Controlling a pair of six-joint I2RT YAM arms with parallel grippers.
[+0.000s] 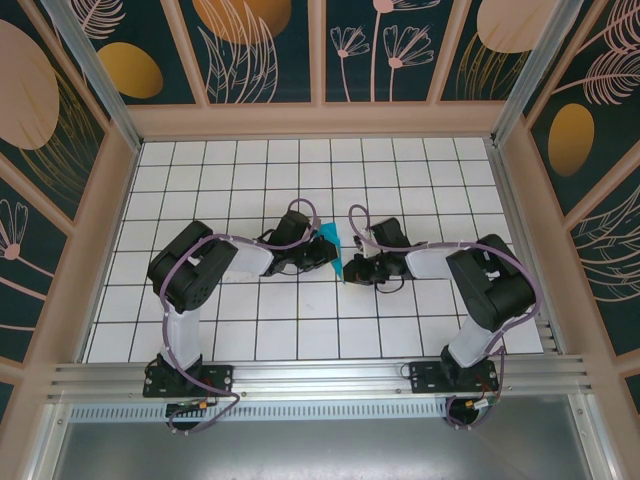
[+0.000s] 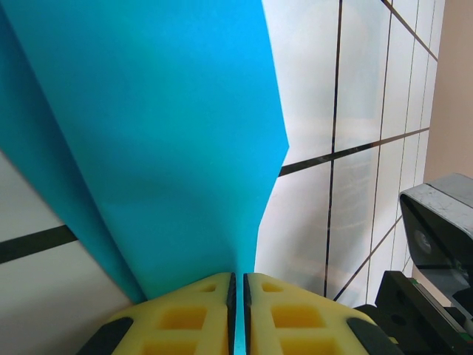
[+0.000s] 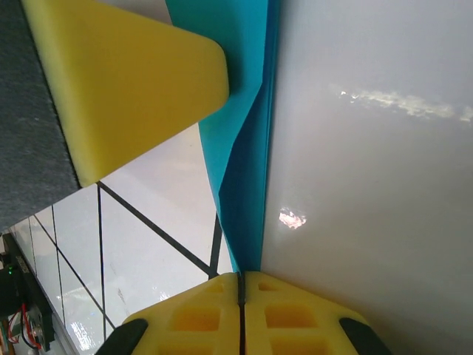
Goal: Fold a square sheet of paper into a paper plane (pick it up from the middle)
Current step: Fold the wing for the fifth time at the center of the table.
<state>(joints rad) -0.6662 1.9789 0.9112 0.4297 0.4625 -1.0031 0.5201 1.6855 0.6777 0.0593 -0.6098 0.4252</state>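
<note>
While left fingers [image 2: 177, 319] and right fingers [image 3: 196, 318] clamp it, paper plane [image 2: 148, 148] sits between them.

White grid-tiled tabletop [image 1: 300, 160]. Floral-print wall panels [image 1: 260, 40] in beige frames at far, left and right. Aluminium rail [image 1: 320, 378] along near edge.

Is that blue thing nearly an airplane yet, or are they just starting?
Well along: the teal paper is already a narrow, pointed, layered strip, not a flat square. In hand: the left gripper and right gripper are both shut on it. Left: probably final creasing and setting it down; remaining folds I can't tell.
</note>
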